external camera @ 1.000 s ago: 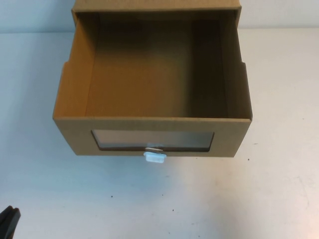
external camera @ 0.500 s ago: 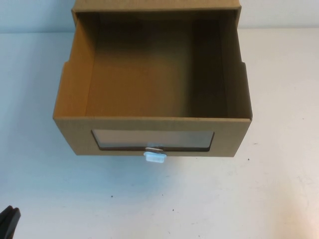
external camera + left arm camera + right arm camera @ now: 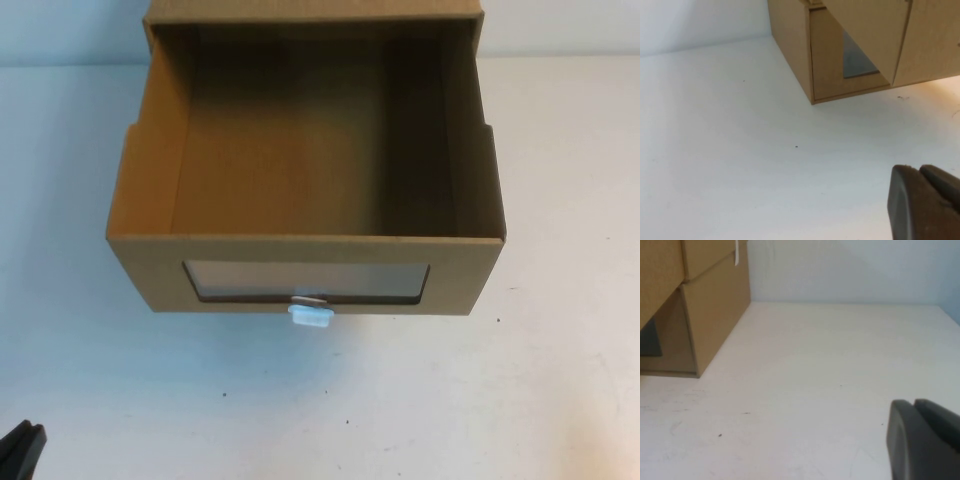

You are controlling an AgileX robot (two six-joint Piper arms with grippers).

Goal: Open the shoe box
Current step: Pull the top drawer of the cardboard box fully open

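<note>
Shoe box (image 3: 460, 275) open: job looks done

Its drawer is slid well out toward the robot at table (image 3: 420, 400) ctr, inside bare, pull tab (image 3: 309, 315) free. Prob. nothing left to do. Left gripper (image 3: 920, 200) is low at the near-left corner, fingers pressed together, empty. Right gripper (image 3: 917, 440) is off the box's right side, also closed w/ nothing held.

I count one open shoe box (image 3: 140, 265) on one white bench (image 3: 450, 400), and the box has one clear window (image 3: 305, 278) in its front wall and one pale pull tab (image 3: 309, 315) just under that window. Of pincers I have two. My left pincer (image 3: 918, 175) is low over the bench, near-left of the box, and my right pincer (image 3: 915, 410) is low over the bench, near-right of it, each with two fingers pressed together.
</note>
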